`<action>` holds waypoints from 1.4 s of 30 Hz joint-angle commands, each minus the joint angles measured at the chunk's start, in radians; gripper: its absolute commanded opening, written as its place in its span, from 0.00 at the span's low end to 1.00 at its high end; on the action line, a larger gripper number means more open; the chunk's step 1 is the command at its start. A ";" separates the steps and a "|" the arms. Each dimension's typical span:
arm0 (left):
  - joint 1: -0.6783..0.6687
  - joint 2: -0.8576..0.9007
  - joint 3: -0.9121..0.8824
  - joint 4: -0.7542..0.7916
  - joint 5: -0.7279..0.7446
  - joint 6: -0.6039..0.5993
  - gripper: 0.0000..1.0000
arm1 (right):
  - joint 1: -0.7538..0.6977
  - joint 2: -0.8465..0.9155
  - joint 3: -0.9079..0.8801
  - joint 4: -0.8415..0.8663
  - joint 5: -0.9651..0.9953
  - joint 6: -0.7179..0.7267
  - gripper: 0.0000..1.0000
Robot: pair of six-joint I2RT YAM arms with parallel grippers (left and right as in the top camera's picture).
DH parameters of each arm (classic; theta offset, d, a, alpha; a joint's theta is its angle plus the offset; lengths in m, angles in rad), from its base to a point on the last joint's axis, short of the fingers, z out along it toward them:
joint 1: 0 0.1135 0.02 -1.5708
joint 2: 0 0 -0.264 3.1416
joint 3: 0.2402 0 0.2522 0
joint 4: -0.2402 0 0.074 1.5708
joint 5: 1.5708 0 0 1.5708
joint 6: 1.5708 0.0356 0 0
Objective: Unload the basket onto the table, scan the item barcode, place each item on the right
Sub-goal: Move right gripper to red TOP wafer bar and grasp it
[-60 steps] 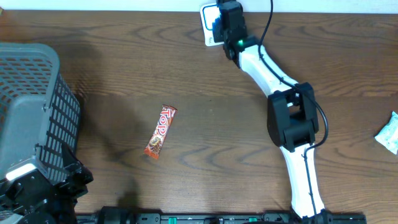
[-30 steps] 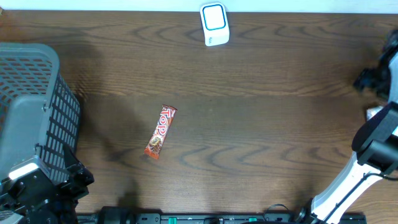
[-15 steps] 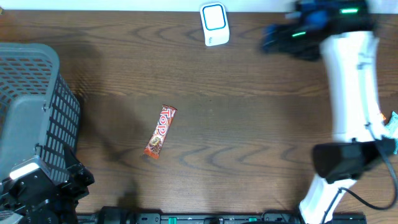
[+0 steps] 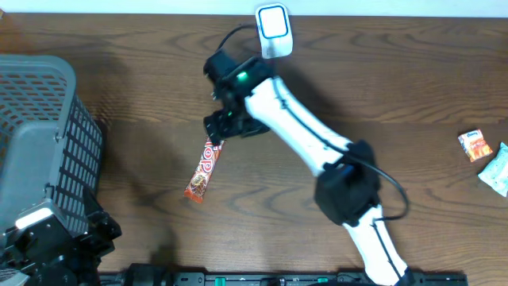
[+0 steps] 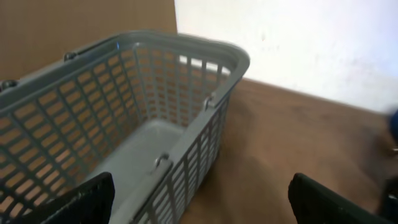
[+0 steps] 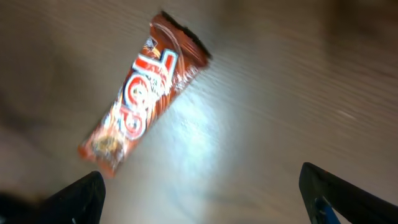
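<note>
1. Both pairs of fingers are spread and empty; our right gripper (image 4: 225, 127) is the nearer one, over the far end of the candy bar (image 4: 205, 169).
2. We see the bar flat on the table (image 4: 413, 79), its long axis running near-to-far.

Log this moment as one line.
right gripper: open, above snack bar | left gripper: open, beside basket | snack bar: not gripped

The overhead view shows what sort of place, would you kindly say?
Probably a mock shop checkout on a wooden table: a grey shopping basket, a white barcode scanner at the far edge, and a wrapped snack bar.
</note>
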 commanded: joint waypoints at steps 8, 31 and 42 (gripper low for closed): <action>0.004 -0.006 -0.002 -0.063 -0.003 -0.006 0.90 | -0.052 0.078 -0.002 0.159 -0.129 -0.195 0.99; 0.004 -0.006 -0.002 -0.077 -0.003 -0.006 0.90 | -0.065 0.261 -0.008 0.112 -0.336 -0.623 0.88; 0.004 -0.006 -0.002 -0.098 -0.003 -0.006 0.90 | -0.037 0.308 -0.012 0.133 -0.273 -0.674 0.96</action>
